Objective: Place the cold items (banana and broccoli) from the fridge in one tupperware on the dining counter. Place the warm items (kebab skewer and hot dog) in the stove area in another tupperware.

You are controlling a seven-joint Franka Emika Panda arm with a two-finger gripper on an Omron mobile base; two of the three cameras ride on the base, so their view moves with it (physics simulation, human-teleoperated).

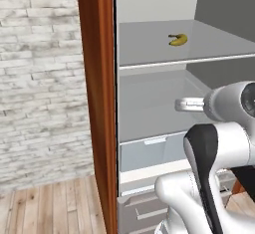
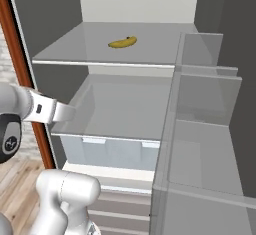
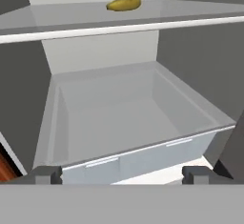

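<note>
The fridge [image 1: 97,103] stands open with its pale grey inside facing me. A small yellow banana [image 1: 178,40] [image 2: 122,42] [image 3: 124,3] lies alone on the upper shelf [image 3: 71,25], toward the back. My gripper [image 3: 123,175] is open, its two fingertips [image 3: 47,174] wide apart with nothing between them. It hangs in front of the fridge, below the banana's shelf, at the front edge of an empty grey drawer [image 3: 128,123]. The hand [image 1: 189,104] [image 2: 62,112] points into the fridge. The broccoli, kebab skewer, hot dog, both tupperware, dining counter and stove area are out of view.
The fridge's red-brown wood side panel [image 2: 20,79] stands left of the opening. Clear door shelves [image 2: 200,104] rise on the right. More drawers [image 1: 144,208] sit below. A white brick wall [image 1: 40,78] and wood floor [image 1: 55,208] lie to the left.
</note>
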